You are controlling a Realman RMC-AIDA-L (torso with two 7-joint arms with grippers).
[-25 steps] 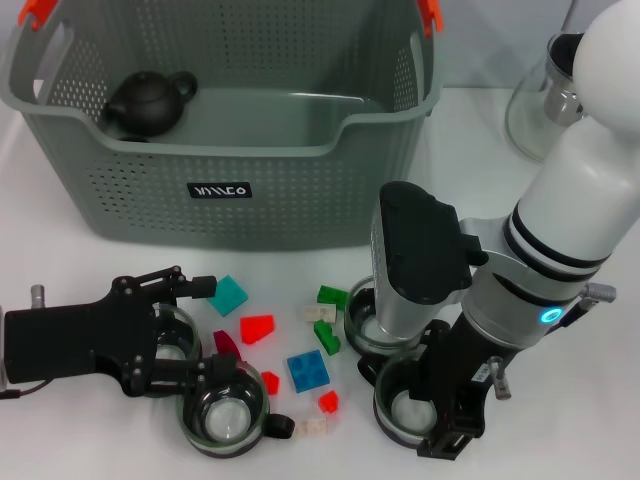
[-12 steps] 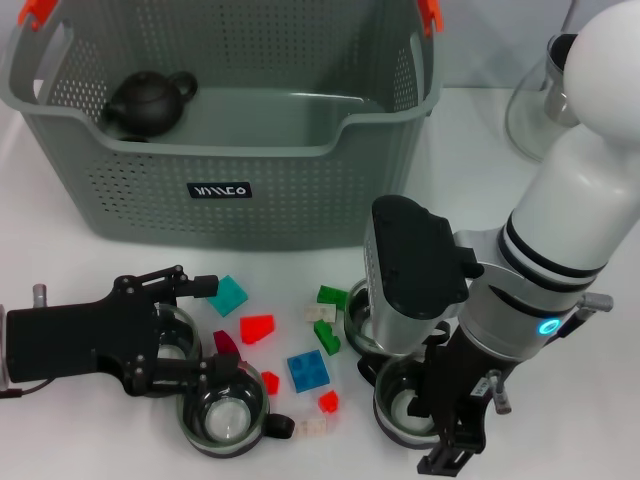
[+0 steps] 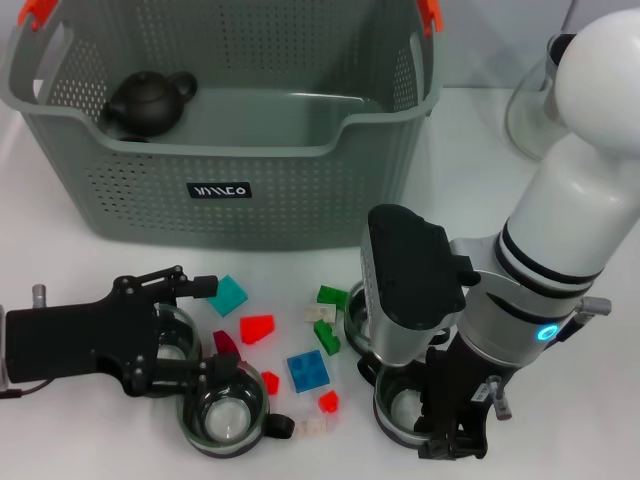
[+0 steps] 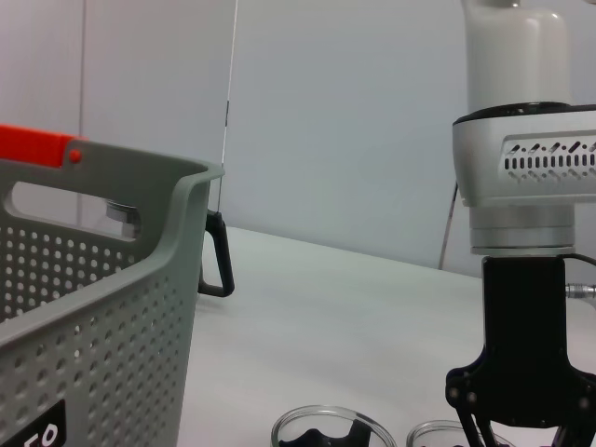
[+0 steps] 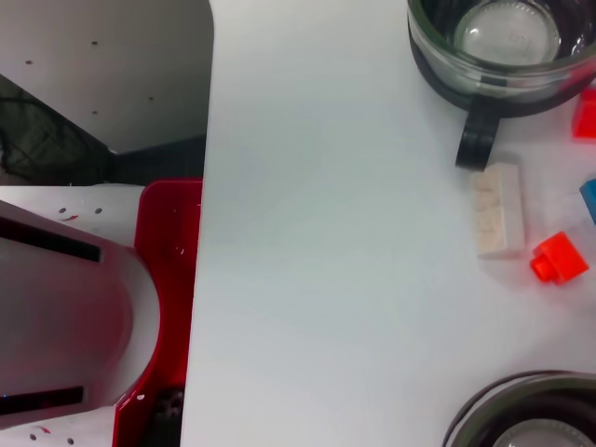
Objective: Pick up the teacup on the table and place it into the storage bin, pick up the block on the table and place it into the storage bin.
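We see the storage bin [image 3: 230,130] standing at the back of the white tabletop [image 3: 60,270], a dark teapot [image 3: 148,100] resting inside it. In front of the bin lie scattered blocks, among them a blue block [image 3: 308,371], a red block [image 3: 257,328] and a teal block [image 3: 229,295]. Our right claw [image 3: 450,435] is down at a glass teacup [image 3: 405,412] in front of the bin's right end, its fingers straddling the cup's rim; we cannot tell whether they press on it. A second glass teacup [image 3: 358,322] sits just behind, closer to the bin. Our left claw [image 3: 205,330] lies low in front of the bin's left end, fingers spread apart and holding nothing, beside a black-handled teacup [image 3: 226,417].
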